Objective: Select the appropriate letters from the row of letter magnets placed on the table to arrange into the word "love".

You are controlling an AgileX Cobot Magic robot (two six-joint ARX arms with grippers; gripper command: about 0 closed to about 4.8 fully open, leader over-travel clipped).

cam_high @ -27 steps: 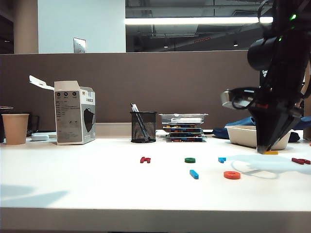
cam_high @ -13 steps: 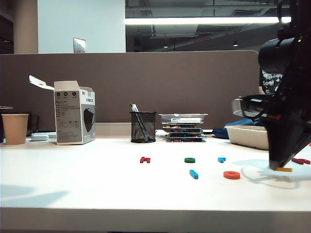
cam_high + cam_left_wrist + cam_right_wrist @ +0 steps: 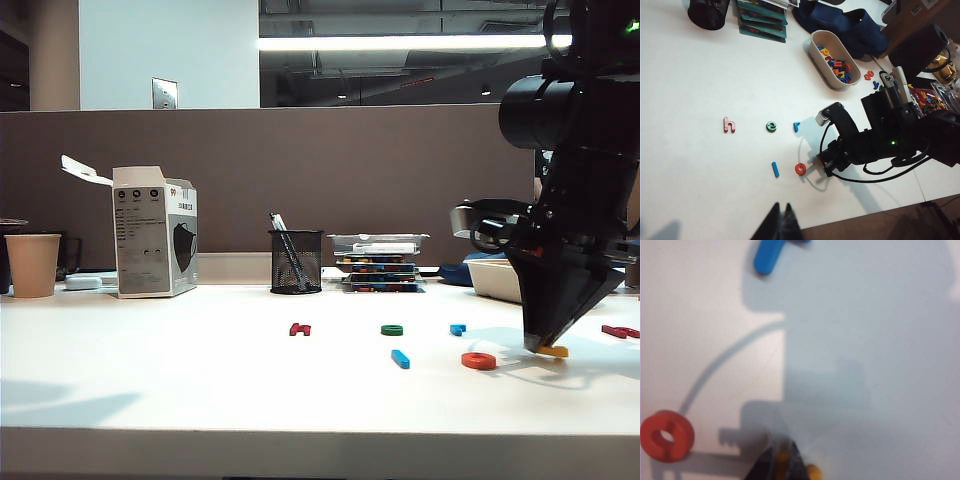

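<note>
Right pincer (image 3: 549, 348) clamped on yellow piece (image 3: 553, 351), low over white surface (image 3: 200, 390), just right of orange ring (image 3: 479, 360). Blue bar (image 3: 400, 358) left of ring. Green piece (image 3: 392, 329) farther back. Left pincer (image 3: 780, 222) high above surface, fingers together, empty.

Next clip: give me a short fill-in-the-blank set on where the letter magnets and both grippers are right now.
1. The right gripper is shut on the small ____ angular magnet.
2. It holds this piece just right of the ____ ring magnet on the white table.
3. The blue straight bar magnet lies to the ____ of that ring in the exterior view.
4. The left gripper holds ____.

Missing words: yellow; orange; left; nothing
</note>
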